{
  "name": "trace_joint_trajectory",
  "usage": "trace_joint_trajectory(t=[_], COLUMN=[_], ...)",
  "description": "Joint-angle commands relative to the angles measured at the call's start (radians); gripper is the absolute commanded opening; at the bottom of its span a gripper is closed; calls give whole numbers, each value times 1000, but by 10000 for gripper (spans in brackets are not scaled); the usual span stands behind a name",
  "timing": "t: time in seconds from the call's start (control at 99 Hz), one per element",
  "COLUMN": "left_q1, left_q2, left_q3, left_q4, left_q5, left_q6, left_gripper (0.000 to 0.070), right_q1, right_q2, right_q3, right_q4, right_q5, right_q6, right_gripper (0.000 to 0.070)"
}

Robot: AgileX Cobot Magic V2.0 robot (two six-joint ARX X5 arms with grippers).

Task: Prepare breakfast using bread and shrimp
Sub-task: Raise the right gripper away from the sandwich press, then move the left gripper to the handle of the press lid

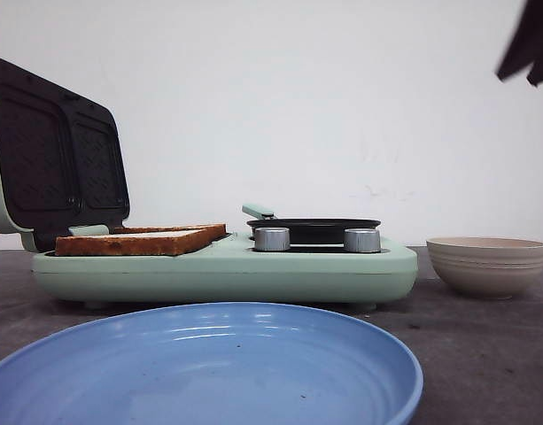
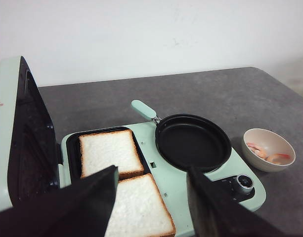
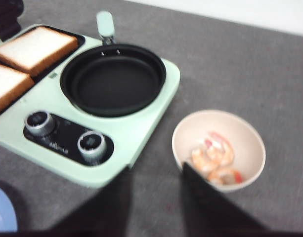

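I am holding both arms above the bench with nothing gripped. My left claw (image 2: 151, 207) is hanging open and empty over the bread (image 2: 111, 152): two slices are lying flat, side by side, in the grill tray of the green breakfast maker (image 1: 227, 266), its lid (image 1: 54, 150) standing raised at the left end. My right claw (image 3: 156, 197) is also hanging open and empty, the bowl (image 3: 186, 143) just beside its right finger, near the machine's right end.

The shrimp (image 3: 215, 160) are sitting in that bowl. I am judging the next move to be a shrimp pick, so the right arm is plainly the nearer one. The black pan (image 3: 113, 79) is waiting empty on the machine between the bread and the bowl, behind the two knobs (image 3: 64, 133). A blue plate (image 1: 209, 363) is sitting at the front edge of the bench.
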Motion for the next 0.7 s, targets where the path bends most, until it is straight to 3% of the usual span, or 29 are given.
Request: trace_joint_trajectory(t=[0.0,0.151,0.313,0.424,0.575,0.687], left_q1=[-2,-2,0,19,92,183], left_q2=[4,4,4,4,4,4], left_q3=[11,11,11,13,16,16], left_q4=[6,14,63,109,182,240], left_q5=[-4,-6,-58,-61,-47,14], left_q6=[2,-40,-194,-276,-412,-522], left_gripper=[231,226,222,149,151,192], right_q1=[3,3,3,3,3,3], right_q2=[-8,-32,-31,-31,-31,-31], right_q3=[-11,-30,-30,-30,-30,-30], right_q4=[14,13,29,32,31,31], right_q5=[-4,-4,-4,-4,-4,-4], right_q6=[35,37,37,37,35,32], right_gripper=[10,10,10,10,10,10])
